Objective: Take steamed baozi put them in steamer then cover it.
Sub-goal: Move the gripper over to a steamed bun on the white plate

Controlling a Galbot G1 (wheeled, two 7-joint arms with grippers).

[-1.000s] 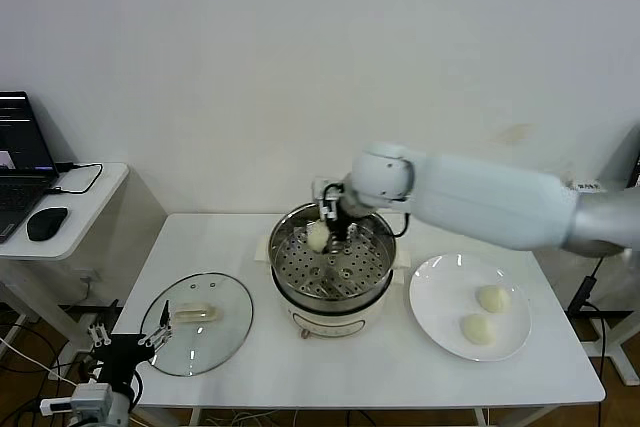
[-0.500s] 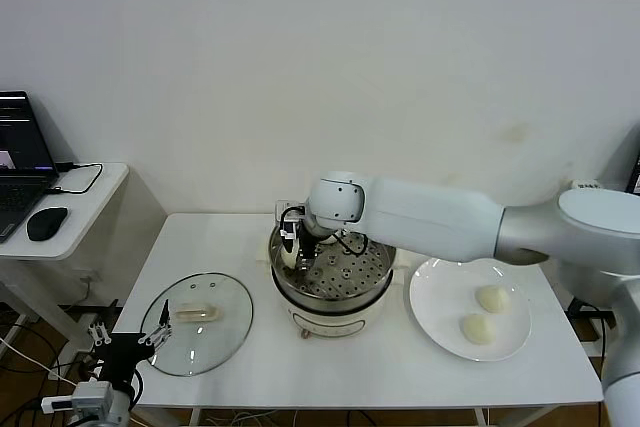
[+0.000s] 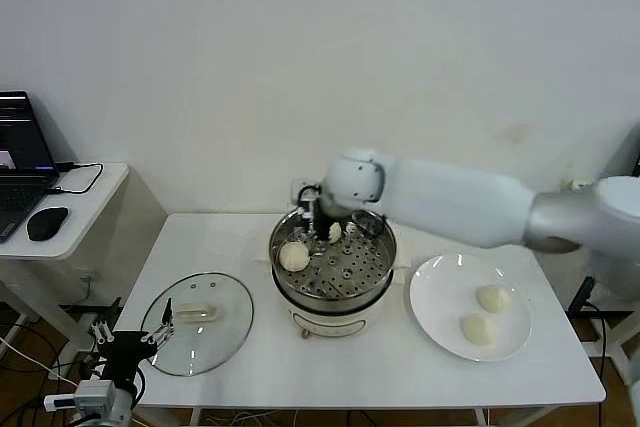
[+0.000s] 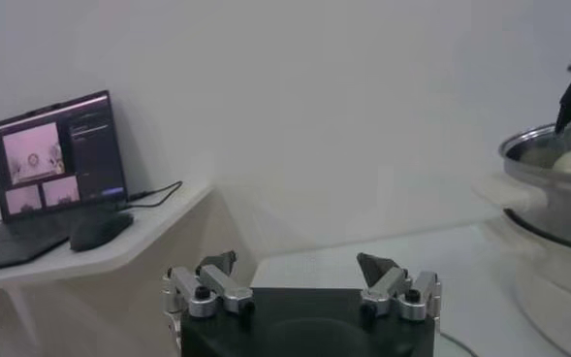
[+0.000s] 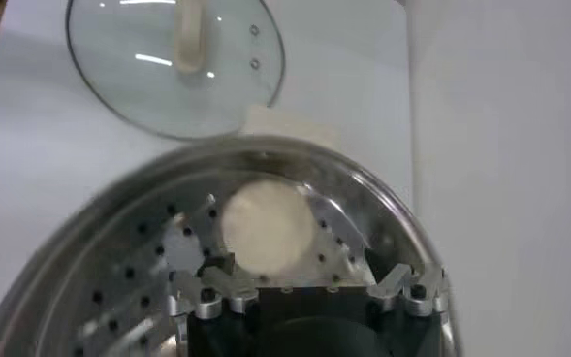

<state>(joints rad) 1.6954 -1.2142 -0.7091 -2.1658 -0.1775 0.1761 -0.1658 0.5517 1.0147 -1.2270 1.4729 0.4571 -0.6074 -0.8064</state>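
The steel steamer (image 3: 345, 282) stands on its white base at the table's middle. One baozi (image 3: 294, 256) lies on the perforated tray at its left side; it also shows in the right wrist view (image 5: 266, 225). My right gripper (image 3: 323, 219) hovers open and empty just behind that bun, over the tray (image 5: 304, 276). Two more baozi (image 3: 492, 298) (image 3: 477, 328) lie on the white plate (image 3: 440, 292) to the right. The glass cover (image 3: 197, 322) lies flat on the table left of the steamer, handle up (image 5: 176, 58). My left gripper (image 3: 130, 339) is parked open at the table's front left corner (image 4: 295, 260).
A side table (image 3: 95, 182) at the far left holds a laptop (image 3: 18, 162) and a mouse (image 3: 47, 222). The wall runs close behind the table. The left wrist view shows the steamer's rim (image 4: 556, 184) far off.
My right gripper carried the baozi to the tray's left side, let it go there, and drew back toward the steamer's far rim. The left arm has not moved.
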